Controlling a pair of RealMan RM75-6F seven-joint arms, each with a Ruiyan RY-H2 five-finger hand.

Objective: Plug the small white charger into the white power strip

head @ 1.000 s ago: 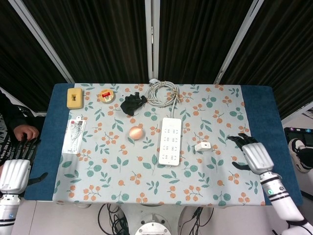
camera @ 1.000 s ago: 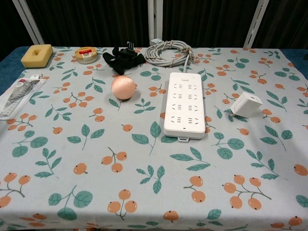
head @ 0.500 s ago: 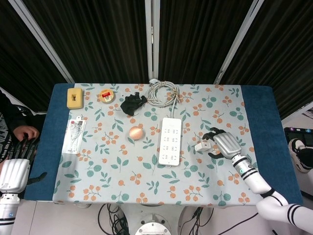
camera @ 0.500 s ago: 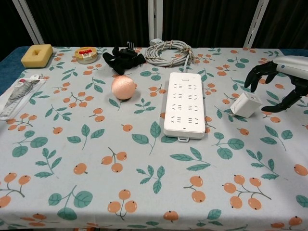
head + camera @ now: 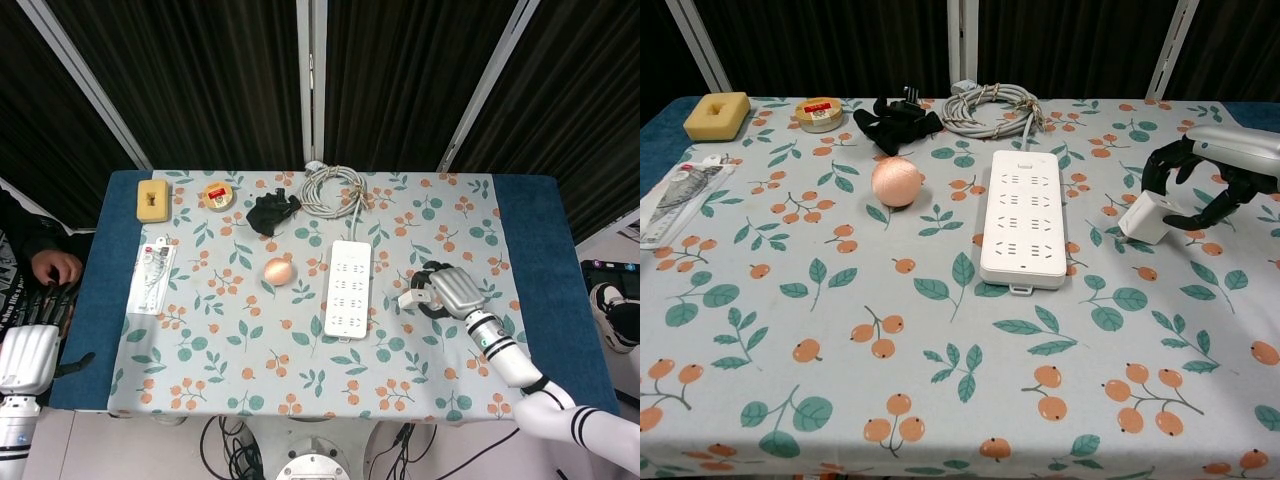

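The small white charger point(image 5: 412, 298) point(image 5: 1145, 218) lies on the floral cloth, just right of the white power strip point(image 5: 348, 287) point(image 5: 1022, 218), which lies flat with its sockets facing up. My right hand point(image 5: 452, 290) point(image 5: 1205, 175) hangs right over the charger. Its dark fingers arch over the charger's top and its thumb sits at the charger's right side, while the charger still rests on the table. My left hand point(image 5: 30, 350) stays off the table's left front corner, holding nothing, and shows only in the head view.
A pink ball point(image 5: 279, 270) point(image 5: 896, 181) lies left of the strip. The strip's coiled cable point(image 5: 333, 188), a black bundle point(image 5: 272, 212), a tape roll point(image 5: 216, 195) and a yellow sponge point(image 5: 153, 199) line the far edge. A clear packet point(image 5: 152, 276) lies at the left.
My right hand came in from the table's right edge to the charger and has curled its fingers down around it. The charger, the strip and my left hand have not moved.
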